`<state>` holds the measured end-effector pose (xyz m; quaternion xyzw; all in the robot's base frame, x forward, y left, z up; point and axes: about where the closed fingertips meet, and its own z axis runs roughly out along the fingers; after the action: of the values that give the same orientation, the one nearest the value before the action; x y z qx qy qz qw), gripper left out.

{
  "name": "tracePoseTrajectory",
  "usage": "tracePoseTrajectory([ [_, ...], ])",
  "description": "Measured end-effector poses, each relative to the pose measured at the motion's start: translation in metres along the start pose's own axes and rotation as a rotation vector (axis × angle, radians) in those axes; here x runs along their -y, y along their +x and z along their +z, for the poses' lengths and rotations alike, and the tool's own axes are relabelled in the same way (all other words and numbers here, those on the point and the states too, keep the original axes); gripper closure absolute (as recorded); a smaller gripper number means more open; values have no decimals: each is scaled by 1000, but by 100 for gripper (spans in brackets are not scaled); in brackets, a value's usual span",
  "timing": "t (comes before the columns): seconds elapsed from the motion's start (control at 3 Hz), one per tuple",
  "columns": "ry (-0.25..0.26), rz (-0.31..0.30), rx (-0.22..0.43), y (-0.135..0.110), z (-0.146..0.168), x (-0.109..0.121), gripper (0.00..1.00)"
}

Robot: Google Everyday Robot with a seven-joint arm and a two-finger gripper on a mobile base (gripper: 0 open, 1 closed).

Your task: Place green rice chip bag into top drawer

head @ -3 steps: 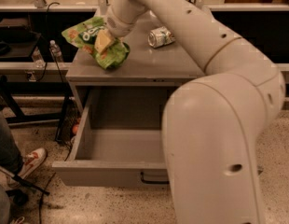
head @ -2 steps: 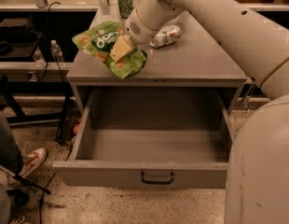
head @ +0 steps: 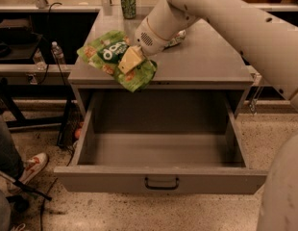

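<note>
The green rice chip bag is crinkled and bright green, with a dark oval and white lettering. My gripper is shut on it, one yellowish finger pressed across its middle. The bag hangs over the front left edge of the cabinet top, just above the back of the open top drawer. The drawer is pulled far out, its grey inside holding nothing. Its front panel has a small dark handle. My white arm reaches in from the upper right.
A green soda can stands at the back of the cabinet top. A crushed silver can lies behind my wrist. A plastic bottle sits on a shelf at left. A person's leg and shoe are at lower left.
The gripper has carried the bag toward the front edge of the cabinet top. The arm has swung off to the right, uncovering the whole open drawer.
</note>
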<state>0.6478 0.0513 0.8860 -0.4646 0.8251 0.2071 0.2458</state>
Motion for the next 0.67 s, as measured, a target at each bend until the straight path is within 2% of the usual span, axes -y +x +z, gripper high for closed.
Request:
tracePoseTrajectory([
  [0.33, -45, -66, -14, 52, -5, -37, 100],
  [0.67, -104, -109, -82, 88, 5, -60, 100],
])
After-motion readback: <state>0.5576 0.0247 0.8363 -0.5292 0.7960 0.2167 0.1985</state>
